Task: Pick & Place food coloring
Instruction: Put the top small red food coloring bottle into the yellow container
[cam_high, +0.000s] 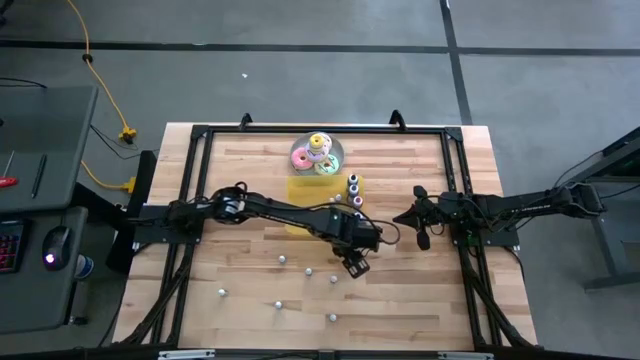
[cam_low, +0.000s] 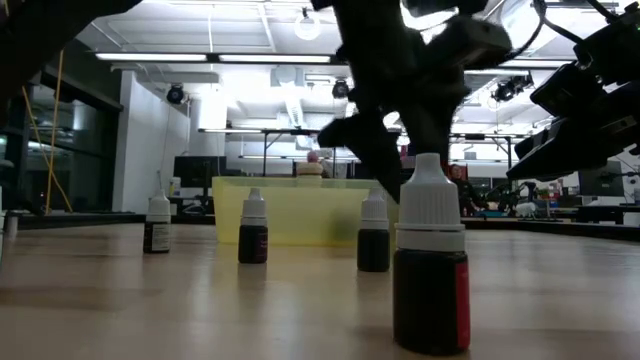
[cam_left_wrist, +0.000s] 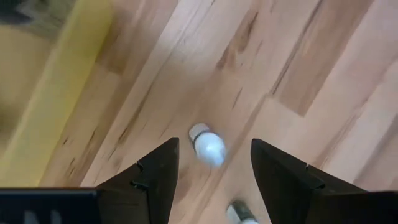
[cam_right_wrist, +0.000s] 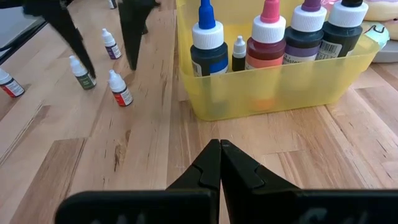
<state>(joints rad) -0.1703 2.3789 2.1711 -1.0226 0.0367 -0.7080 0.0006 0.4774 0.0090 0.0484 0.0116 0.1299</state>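
Left wrist view alone: open, empty left hand (cam_left_wrist: 214, 171) above a small food coloring bottle (cam_left_wrist: 207, 145) on the table (cam_left_wrist: 323, 74).

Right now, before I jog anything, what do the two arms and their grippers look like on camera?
Both arms are dark, near black, built of slim jointed segments with black cables running along them. The left gripper ends in two broad, flat, angular black fingers with stepped inner edges. The right gripper has matching matte black fingers tapering to points on a wide dark base. No markings or labels are legible on either.
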